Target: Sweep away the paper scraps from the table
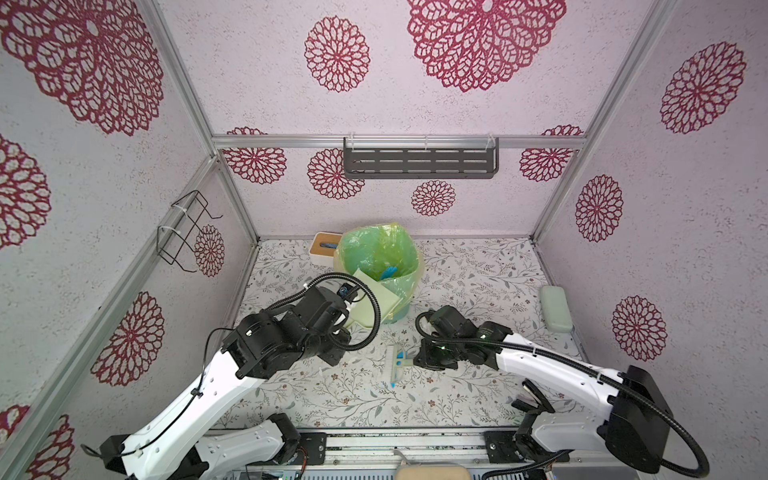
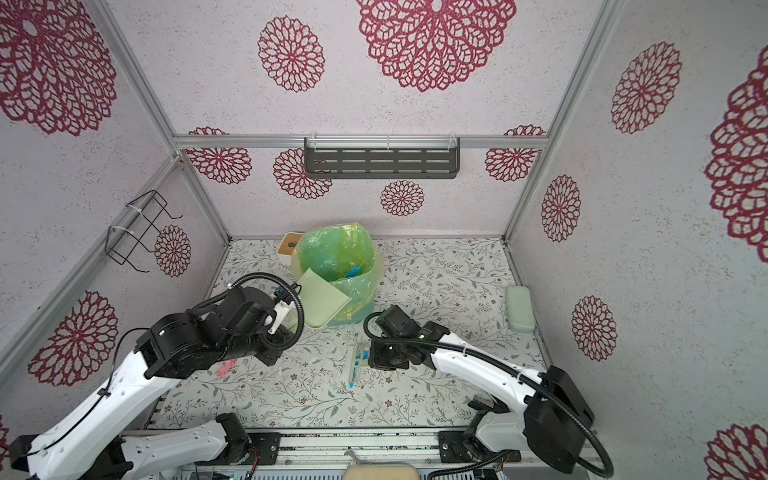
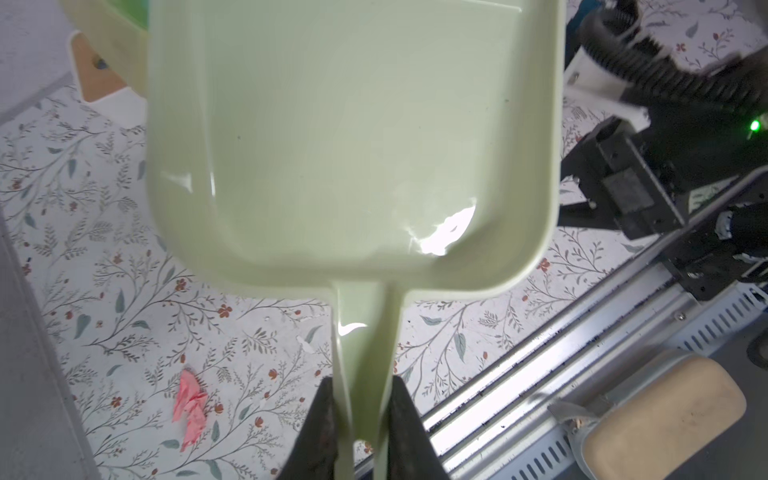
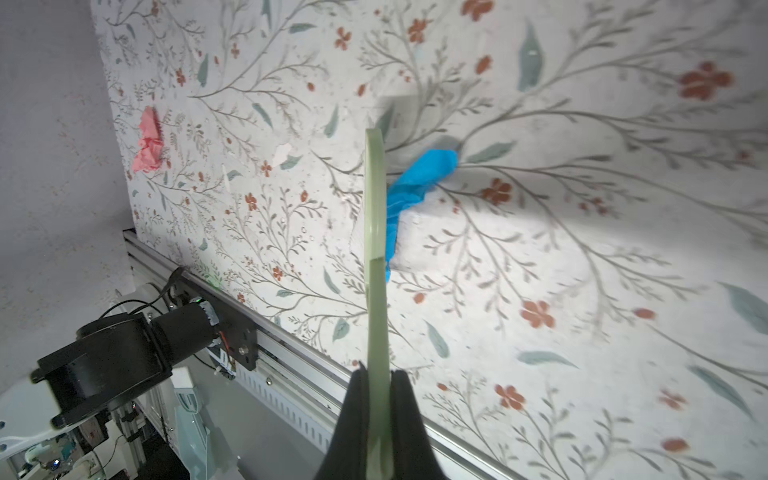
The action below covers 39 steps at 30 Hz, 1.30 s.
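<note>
Both top views: blue paper scraps [image 1: 388, 272] inside bin [image 1: 360, 249]; left tool [image 3: 361, 415] tight on dustpan [image 2: 322, 297], right tool [image 4: 379, 395] tight on brush [image 4: 377, 299].

One crumpled pink paper scrap [image 2: 226, 368] is counted; bright blue paper scraps [image 4: 419, 174], one or two; one pale green plastic dustpan [image 3: 353, 145]; one pale green plastic brush [image 4: 376, 291]; one green-lined bin [image 1: 365, 243].

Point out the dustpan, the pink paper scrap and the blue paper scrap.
dustpan [image 3: 353, 124], left wrist view, middle of its floor.
pink paper scrap [image 4: 148, 144], right wrist view, its crumpled middle.
blue paper scrap [image 4: 419, 174], right wrist view, its wide part.
</note>
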Motion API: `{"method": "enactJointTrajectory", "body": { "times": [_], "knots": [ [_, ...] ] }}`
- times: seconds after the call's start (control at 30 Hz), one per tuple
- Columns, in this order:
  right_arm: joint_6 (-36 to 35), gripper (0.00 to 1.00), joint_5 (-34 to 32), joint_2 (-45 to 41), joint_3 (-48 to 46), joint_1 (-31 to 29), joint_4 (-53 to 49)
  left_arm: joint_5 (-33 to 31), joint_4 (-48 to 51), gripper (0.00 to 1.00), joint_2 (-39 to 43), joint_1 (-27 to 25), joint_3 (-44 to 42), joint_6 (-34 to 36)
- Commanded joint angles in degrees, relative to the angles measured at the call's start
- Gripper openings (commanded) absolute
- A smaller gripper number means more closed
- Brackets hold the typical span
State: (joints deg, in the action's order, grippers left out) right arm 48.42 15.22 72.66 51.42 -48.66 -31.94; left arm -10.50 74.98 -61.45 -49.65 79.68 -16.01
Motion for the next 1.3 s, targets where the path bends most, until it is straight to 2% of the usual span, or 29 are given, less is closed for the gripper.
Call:
{"method": "enactJointTrajectory", "body": {
  "times": [0.0, 0.23, 0.5, 0.87, 1.27],
  "knots": [
    [-5.81, 0.0, -1.33, -4.24, -0.74, 3.71, -11.69, 2.99, -0.06, 0.13, -1.37, -4.05, -1.48, -4.29],
    [-11.36, 0.0, -1.6, -9.18, 1.46, 9.62, -20.92, 7.22, -0.27, 0.13, -5.2, -10.03, -7.0, -6.9],
    [-15.94, 0.0, -6.15, -9.56, 11.75, 13.3, -30.15, 10.26, -3.45, 0.13, -10.26, -11.27, -13.73, -6.64],
    [-21.15, 0.0, -18.04, -2.11, 21.0, 13.43, -39.37, 11.71, -3.37, 0.13, -20.62, -12.36, -12.22, -3.66],
    [-21.96, 0.0, -21.12, 3.28, 22.81, 10.54, -38.3, 12.33, -5.57, 0.12, -28.06, -12.75, -11.21, -0.34]
  ]
}}
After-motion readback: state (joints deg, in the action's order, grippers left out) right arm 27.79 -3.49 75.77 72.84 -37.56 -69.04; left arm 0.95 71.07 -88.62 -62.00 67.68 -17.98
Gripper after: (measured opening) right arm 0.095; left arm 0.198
